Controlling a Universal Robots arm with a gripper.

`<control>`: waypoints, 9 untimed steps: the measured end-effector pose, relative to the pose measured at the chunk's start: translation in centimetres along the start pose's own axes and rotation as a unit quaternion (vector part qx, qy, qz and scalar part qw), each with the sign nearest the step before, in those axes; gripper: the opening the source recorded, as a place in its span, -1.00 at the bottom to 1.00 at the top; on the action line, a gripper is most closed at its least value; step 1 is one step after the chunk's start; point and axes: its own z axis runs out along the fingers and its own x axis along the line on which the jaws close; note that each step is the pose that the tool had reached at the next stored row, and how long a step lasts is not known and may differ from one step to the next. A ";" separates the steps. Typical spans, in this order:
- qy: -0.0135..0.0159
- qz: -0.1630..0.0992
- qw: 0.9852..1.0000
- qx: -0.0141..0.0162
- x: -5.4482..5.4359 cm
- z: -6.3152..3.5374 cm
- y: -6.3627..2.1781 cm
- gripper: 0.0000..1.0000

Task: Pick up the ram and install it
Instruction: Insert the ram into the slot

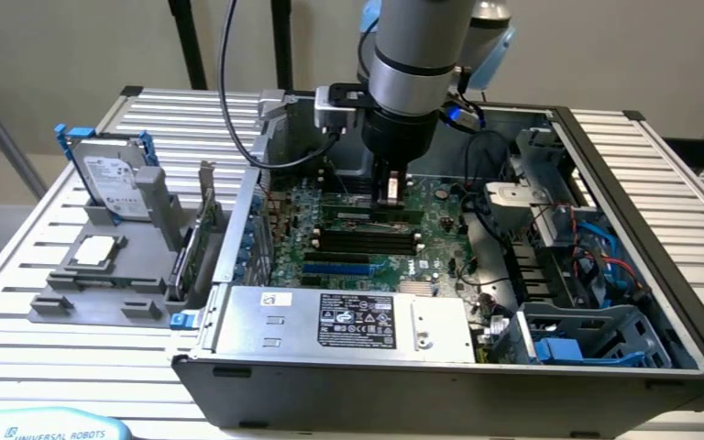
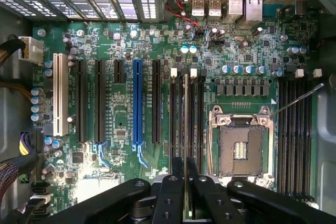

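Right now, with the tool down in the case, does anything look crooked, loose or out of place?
Nothing stands out. The tool is shut on the ram, which runs edge-on, parallel to the memory slots and not skewed. The empty processor socket has its lever raised, consistent with the processor waiting on the grey holder outside the case.

Open computer case [image 1: 645, 275] on slatted table [image 1: 34, 367], grey power supply [image 1: 352, 321], hard drive [image 1: 114, 183], empty processor socket [image 2: 239, 148], blue expansion slot [image 2: 137, 103]

The exterior view looks down obliquely from the front at the open computer case [image 1: 450, 367]. The wrist view faces straight down, close above the motherboard [image 2: 157, 51]. Both views share this motherboard [image 1: 365, 234].
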 end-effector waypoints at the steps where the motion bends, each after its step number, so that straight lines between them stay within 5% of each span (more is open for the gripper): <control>1: 0.000 0.000 1.000 0.000 0.0 0.14 0.00 -0.73; 9: 0.002 0.000 1.000 0.000 0.1 1.58 -0.06 -0.73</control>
